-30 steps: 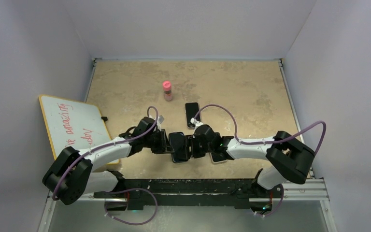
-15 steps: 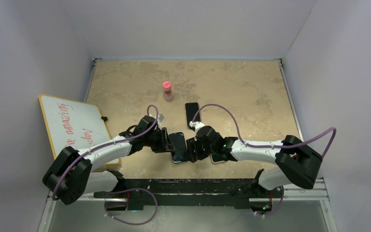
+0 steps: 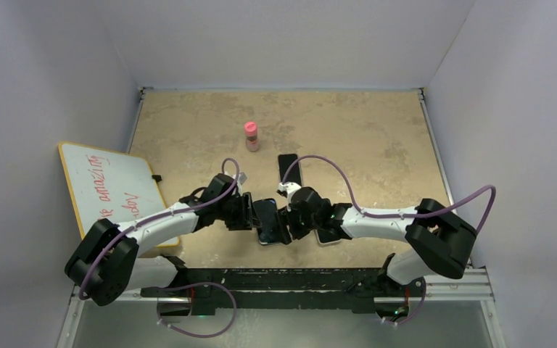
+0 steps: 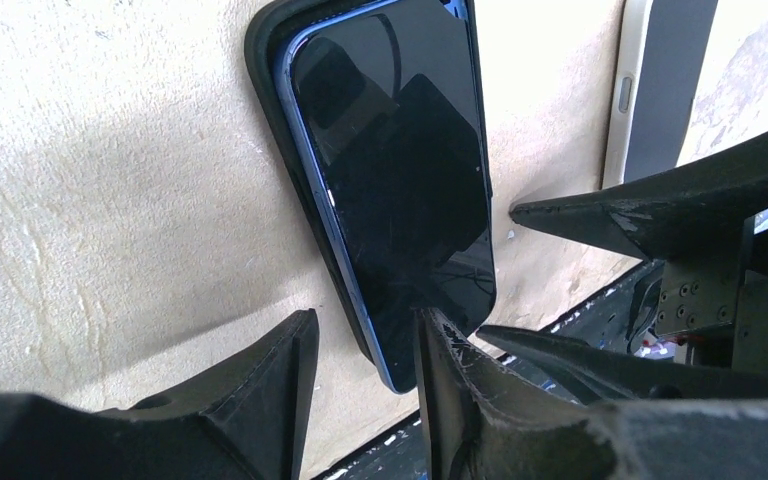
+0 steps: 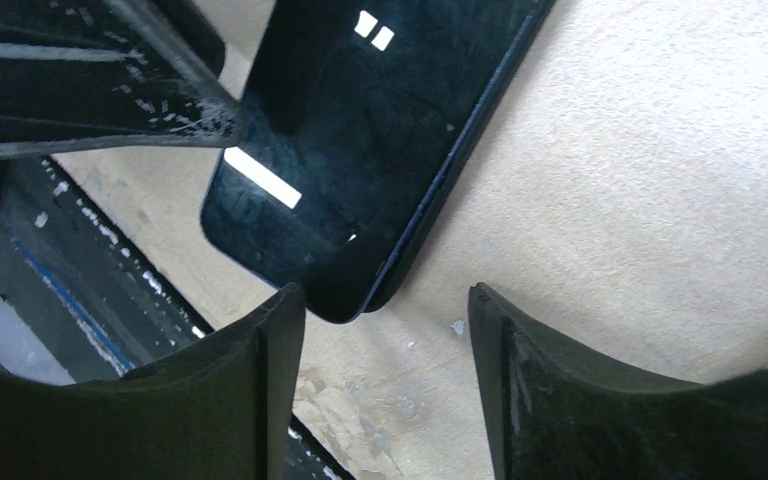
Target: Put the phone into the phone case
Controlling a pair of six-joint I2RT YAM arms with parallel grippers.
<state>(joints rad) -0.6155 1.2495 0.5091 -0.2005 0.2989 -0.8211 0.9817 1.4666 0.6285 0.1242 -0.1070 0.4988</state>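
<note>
Phone [image 4: 400, 190] on top of blk case [image 4: 263, 90] on table [image 4: 110, 200], L gripper [image 4: 365, 320] jaws spread by its corner, R gripper [image 5: 380, 295] spread too

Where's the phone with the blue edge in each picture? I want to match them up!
Top view: the phone lies just below the middle of the picture.
Left wrist view: upper middle, slanting downward, sitting on top of the black case.
Right wrist view: top middle, one corner pointing down.
Shared landmark: the tan table under the phone shows in all three.
</note>
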